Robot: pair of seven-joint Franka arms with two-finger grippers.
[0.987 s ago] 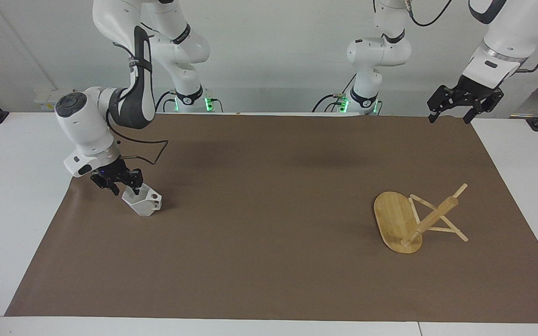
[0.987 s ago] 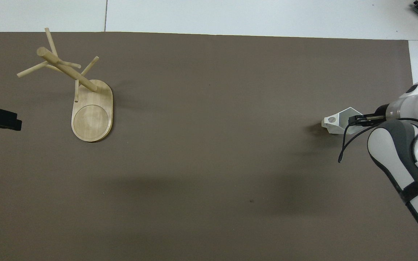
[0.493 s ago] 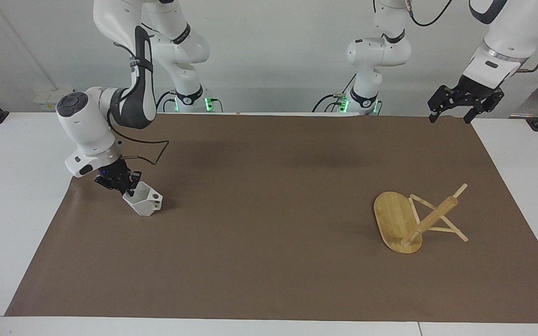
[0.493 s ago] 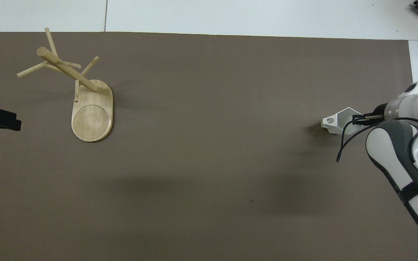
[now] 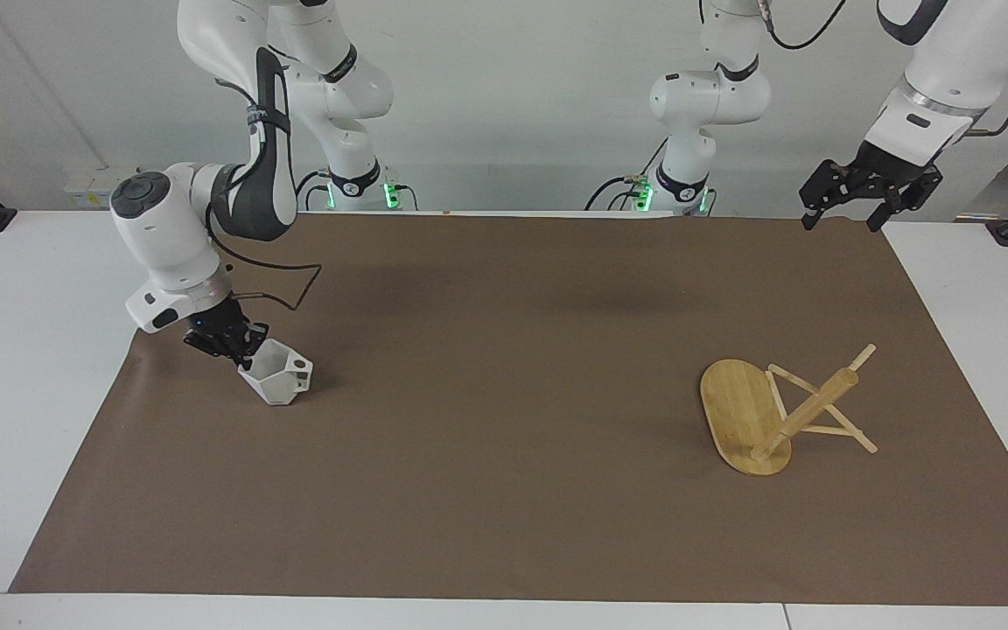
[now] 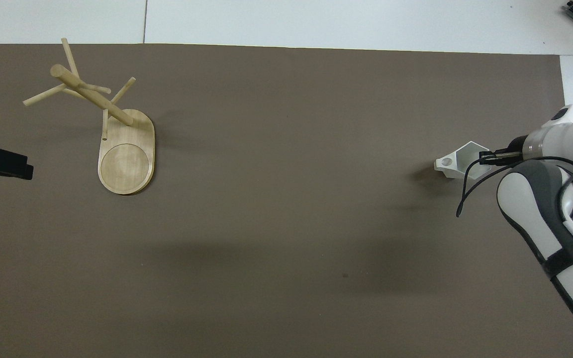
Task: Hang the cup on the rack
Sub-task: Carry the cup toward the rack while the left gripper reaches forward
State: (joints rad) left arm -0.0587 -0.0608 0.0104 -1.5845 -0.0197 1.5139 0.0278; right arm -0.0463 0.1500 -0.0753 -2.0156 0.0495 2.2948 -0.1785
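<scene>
The white faceted cup (image 5: 278,382) is near the right arm's end of the brown mat, tilted, with its handle toward the middle of the table. It also shows in the overhead view (image 6: 458,161). My right gripper (image 5: 244,347) (image 6: 485,158) is shut on the cup's rim, one finger inside it. The cup's low edge is at or just above the mat. The bamboo rack (image 5: 758,416) (image 6: 126,149) rests with its oval base on the mat toward the left arm's end, its post slanting in both views. My left gripper (image 5: 843,223) (image 6: 20,170) waits open and empty above the middle of the mat's left-arm end.
The brown mat (image 5: 504,490) covers most of the white table (image 5: 23,350). A black cable loops from the right arm's wrist beside the cup. The rack's thin pegs stick out toward the left arm's end.
My right gripper has moved a little toward the middle of the table with the cup, which tilts slightly more. The left arm and the rack have not moved.
</scene>
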